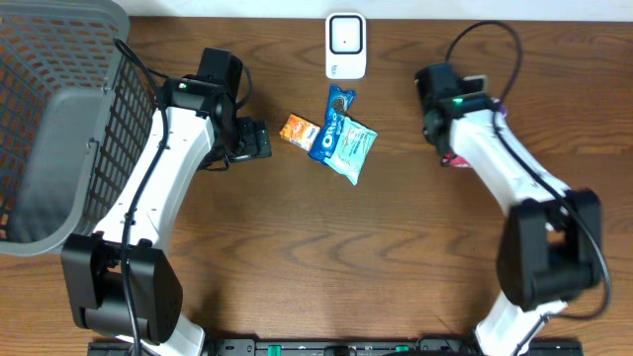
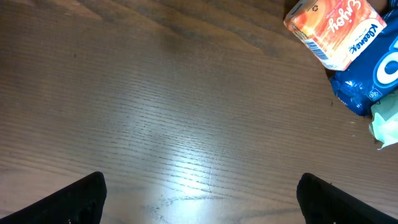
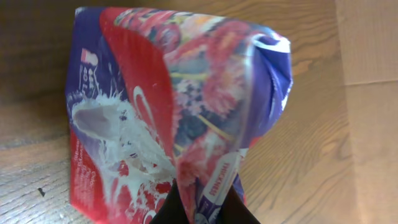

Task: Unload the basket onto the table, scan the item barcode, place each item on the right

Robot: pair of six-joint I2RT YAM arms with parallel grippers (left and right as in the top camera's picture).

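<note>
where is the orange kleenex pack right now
Overhead, the orange Kleenex pack lies mid-table between the open left gripper and the blue Oreo pack.

**Overhead camera.** Fixed above the table (image 1: pixel 396 257) and facing straight down from a distance. The tissue pack (image 1: pixel 299 130) lies slightly left of frame centre, toward the top edge.

**Left wrist camera.** Carried on the left gripper (image 1: pixel 263 139), just left of the tissue pack. It faces down onto the wood at close range. Its own fingertips (image 2: pixel 74 202) occupy the two lower corners. The tissue pack sits in the upper right corner, with the blue cookie pack (image 2: pixel 367 81) touching its far side. Both packs also appear in the overhead view.

**Right wrist camera.** Carried on the right gripper (image 1: pixel 447 150), well to the right of the tissue pack. Range is very short: the snack bag (image 3: pixel 180 118) fills most of the frame, with wood behind it. The overhead view shows only a sliver of that bag.
</note>
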